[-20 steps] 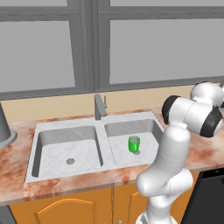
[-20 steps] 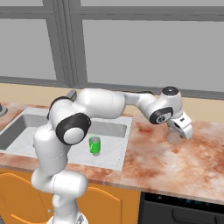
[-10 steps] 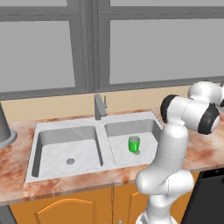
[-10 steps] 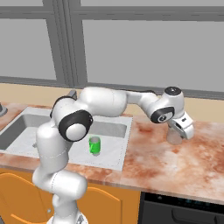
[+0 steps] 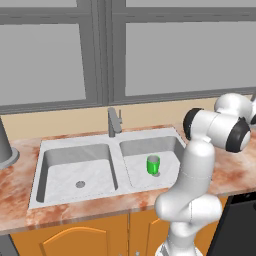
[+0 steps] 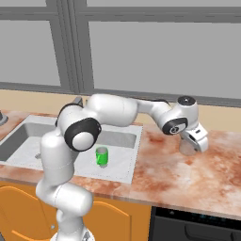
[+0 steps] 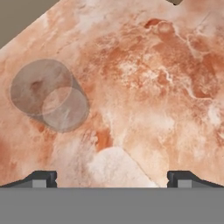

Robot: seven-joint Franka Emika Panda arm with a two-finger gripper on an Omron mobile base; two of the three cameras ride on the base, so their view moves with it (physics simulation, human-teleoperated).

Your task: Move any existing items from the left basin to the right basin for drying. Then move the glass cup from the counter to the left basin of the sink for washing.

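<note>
The green mug [image 5: 153, 165] [image 6: 101, 156] stands upright in the right basin [image 5: 134, 150] [image 6: 123, 139]. The left basin [image 5: 60, 167] [image 6: 19, 141] holds nothing I can see. The translucent glass cup [image 7: 49, 94] [image 6: 186, 148] stands on the mottled counter [image 7: 148, 87] [image 6: 179, 174], right of the sink. My gripper [image 6: 194, 143] [image 7: 111, 179] hangs over the counter right by the cup, pointing down. It is open wide, and its fingertips [image 7: 40, 178] have only bare counter between them. In the hand view the cup lies up and to the left, outside the gap.
A faucet [image 5: 114, 121] rises behind the divider. A tall grey canister [image 5: 4, 147] stands on the counter at the far left. A dark appliance [image 6: 197, 226] sits under the counter at the right. Windows run behind the counter.
The hand has drifted slightly right and lower over the counter near the glass cup. The mug has not moved and the jaws stay open.
</note>
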